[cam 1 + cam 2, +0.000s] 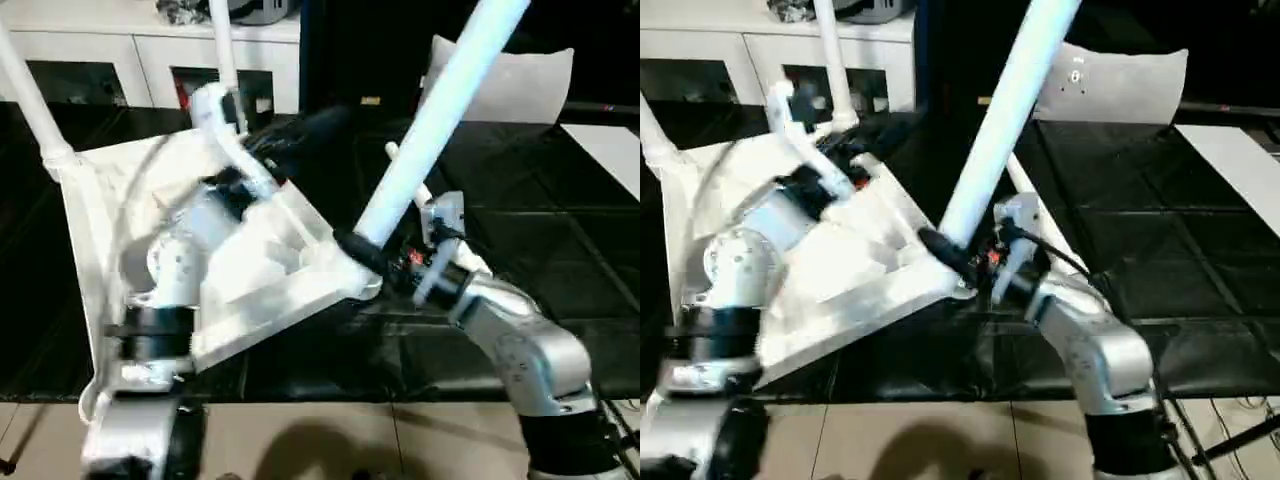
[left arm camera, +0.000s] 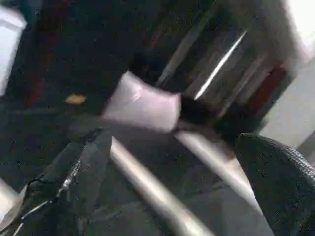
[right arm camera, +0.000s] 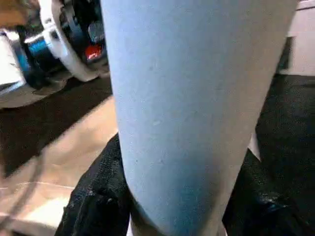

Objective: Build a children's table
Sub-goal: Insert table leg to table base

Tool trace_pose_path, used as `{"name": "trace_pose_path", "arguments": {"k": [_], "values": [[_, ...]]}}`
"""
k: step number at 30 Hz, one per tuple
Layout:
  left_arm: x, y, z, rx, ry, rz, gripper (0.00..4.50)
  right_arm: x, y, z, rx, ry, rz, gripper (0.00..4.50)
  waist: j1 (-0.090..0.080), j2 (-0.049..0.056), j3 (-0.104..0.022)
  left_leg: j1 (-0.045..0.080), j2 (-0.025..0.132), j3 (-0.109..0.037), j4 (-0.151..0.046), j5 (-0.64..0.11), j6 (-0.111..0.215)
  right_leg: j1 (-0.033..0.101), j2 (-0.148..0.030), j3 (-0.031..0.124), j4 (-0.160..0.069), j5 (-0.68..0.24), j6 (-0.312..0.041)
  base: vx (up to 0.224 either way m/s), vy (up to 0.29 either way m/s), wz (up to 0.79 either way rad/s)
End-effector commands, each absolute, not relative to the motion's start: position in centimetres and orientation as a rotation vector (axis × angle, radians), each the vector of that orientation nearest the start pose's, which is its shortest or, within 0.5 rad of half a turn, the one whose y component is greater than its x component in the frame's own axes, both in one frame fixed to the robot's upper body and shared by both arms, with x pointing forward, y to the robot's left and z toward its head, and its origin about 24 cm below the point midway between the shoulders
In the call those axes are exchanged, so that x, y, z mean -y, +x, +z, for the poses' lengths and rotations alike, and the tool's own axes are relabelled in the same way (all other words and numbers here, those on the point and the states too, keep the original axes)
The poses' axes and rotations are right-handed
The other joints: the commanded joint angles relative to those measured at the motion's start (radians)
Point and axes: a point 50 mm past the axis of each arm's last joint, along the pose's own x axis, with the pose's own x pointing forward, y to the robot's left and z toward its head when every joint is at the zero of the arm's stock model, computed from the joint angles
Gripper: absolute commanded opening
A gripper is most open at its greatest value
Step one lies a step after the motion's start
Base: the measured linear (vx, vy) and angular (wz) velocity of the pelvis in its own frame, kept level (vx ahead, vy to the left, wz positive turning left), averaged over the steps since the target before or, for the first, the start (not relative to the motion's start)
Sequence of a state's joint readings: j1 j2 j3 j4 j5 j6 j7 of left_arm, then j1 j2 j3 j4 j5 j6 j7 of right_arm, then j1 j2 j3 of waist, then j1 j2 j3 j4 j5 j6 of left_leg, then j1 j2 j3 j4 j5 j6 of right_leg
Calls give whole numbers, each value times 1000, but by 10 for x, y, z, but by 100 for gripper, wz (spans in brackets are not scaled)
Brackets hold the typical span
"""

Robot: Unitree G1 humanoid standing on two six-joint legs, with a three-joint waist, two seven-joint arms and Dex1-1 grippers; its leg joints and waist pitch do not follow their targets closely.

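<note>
The right gripper [image 1: 375, 255] clamps a leg [image 1: 430, 125] leaning toward 1 o'clock, at the upturned tabletop's [image 1: 270, 265] 3 o'clock corner. The left gripper [image 2: 172, 182] gapes empty. Next: seat it.

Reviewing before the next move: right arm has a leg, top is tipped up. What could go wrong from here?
1. The right gripper is shut on the leg low down, near the corner socket; the long free end above could lever and slip in the jaws.
2. The table top sits tilted, and the left gripper is open, holding nothing, so pushing the leg in may shift the top.
3. Two fitted legs already stick up; a swing could knock them.
</note>
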State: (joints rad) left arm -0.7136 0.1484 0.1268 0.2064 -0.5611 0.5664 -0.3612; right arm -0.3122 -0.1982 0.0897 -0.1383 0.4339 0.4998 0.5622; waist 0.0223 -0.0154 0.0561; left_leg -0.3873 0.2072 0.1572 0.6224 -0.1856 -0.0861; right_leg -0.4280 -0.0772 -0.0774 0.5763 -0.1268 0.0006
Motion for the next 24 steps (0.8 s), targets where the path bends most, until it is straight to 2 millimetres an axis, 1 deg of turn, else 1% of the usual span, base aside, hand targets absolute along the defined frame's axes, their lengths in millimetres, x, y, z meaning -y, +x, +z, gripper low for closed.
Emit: {"name": "trace_pose_path", "arguments": {"k": [1,2,3,4,5,6,7,8,9,10,11,12,13,15,16,18,19,20,21,22,23,24], "values": [[-95,352,178,-15,-301,-722,450,97,286,116,-36,132,849,191,1,-1,-80,11,5,5,-79,-206,14,56,-38,25,-70,-420,-62,0,0,0],[-95,352,178,-15,-301,-722,450,97,286,116,-36,132,849,191,7,-1,-81,14,6,8,-78,-181,18,55,-38,30,-63,-363,-94,0,0,0],[-79,345,178,-25,-205,-822,450,94,286,113,-36,108,843,191,15,-9,-82,13,9,9,-79,-155,24,57,-41,34,-55,-323,-118,0,0,0],[-76,343,178,-26,-185,-841,450,94,286,113,-36,104,842,191,17,-4,-83,12,9,10,-79,-142,23,60,-42,36,-49,-300,-130,0,0,0],[-68,339,178,-28,-144,-890,450,93,286,111,-41,90,836,191,18,-4,-83,12,11,11,-79,-122,25,62,-42,38,-44,-257,-150,0,0,0],[-66,337,179,-28,-136,-908,450,93,286,110,-43,84,832,191,17,-5,-82,9,10,12,-80,-111,26,66,-40,39,-41,-227,-162,0,0,0],[-61,334,180,-24,-134,-939,450,92,287,108,-47,75,824,191,15,-15,-83,6,8,13,-78,-104,26,70,-42,40,-38,-219,-165,0,0,0],[-56,330,183,-15,-145,-978,450,93,288,106,-54,66,811,191,16,-11,-82,5,7,14,-79,-103,24,72,-43,41,-35,-218,-171,0,0,0],[-51,325,185,-5,-153,-1015,450,93,288,104,-61,54,799,191,13,-12,-80,5,5,17,-77,-121,26,70,-41,42,-40,-244,-168,0,0,0],[-50,324,185,-3,-153,-1021,450,94,288,104,-63,51,798,191,11,-13,-78,4,5,17,-78,-133,24,71,-42,42,-42,-264,-162,0,0,0],[-49,323,185,-1,-147,-1031,450,93,289,103,-64,45,797,191,8,-14,-74,6,4,18,-79,-165,20,68,-40,41,-50,-326,-144,0,0,0],[-49,323,185,-1,-147,-1031,450,93,289,103,-64,45,797,191,8,-14,-74,7,3,18,-78,-179,19,66,-40,41,-53,-359,-132,0,0,0],[-50,322,183,2,-142,-1031,450,95,291,100,-65,24,768,191,7,-13,-72,9,3,18,-78,-200,15,61,-40,40,-61,-417,-108,0,0,0],[-52,323,181,3,-135,-1015,450,98,292,99,-71,11,747,191,5,-14,-71,10,0,17,-76,-226,11,56,-37,36,-71,-488,-71,0,0,0],[-56,326,179,3,-125,-988,450,100,293,97,-83,1,729,191,5,-9,-70,11,0,16,-78,-229,8,55,-36,35,-72,-496,-64,0,0,0],[-67,331,175,2,-92,-920,450,105,295,96,-85,8,698,191,2,-9,-73,12,-1,14,-77,-242,8,52,-34,33,-75,-493,-51,0,0,0],[-74,333,173,3,-80,-874,450,108,295,97,-76,19,675,191,4,-2,-73,14,0,12,-79,-246,6,51,-34,33,-73,-487,-52,0,0,0],[-76,334,172,3,-78,-861,450,109,295,97,-73,22,669,191,-1,-6,-72,13,0,13,-80,-255,7,51,-31,32,-74,-475,-54,0,0,0],[-86,337,169,2,-66,-797,450,113,295,97,-72,39,639,191,1,0,-74,13,0,13,-80,-255,8,52,-32,33,-72,-465,-59,0,0,0],[-86,337,169,2,-66,-797,450,113,295,97,-72,39,639,191,0,-1,-74,12,0,13,-80,-253,9,52,-32,33,-73,-456,-59,0,0,0],[-91,338,166,-6,-65,-757,450,116,295,97,-72,37,622,191,0,-3,-76,12,0,13,-80,-246,8,54,-30,34,-68,-435,-65,0,0,0],[-91,338,166,-6,-65,-757,450,116,295,97,-72,37,622,191,1,-3,-77,12,1,13,-80,-240,8,54,-30,34,-67,-422,-68,0,0,0]]}}
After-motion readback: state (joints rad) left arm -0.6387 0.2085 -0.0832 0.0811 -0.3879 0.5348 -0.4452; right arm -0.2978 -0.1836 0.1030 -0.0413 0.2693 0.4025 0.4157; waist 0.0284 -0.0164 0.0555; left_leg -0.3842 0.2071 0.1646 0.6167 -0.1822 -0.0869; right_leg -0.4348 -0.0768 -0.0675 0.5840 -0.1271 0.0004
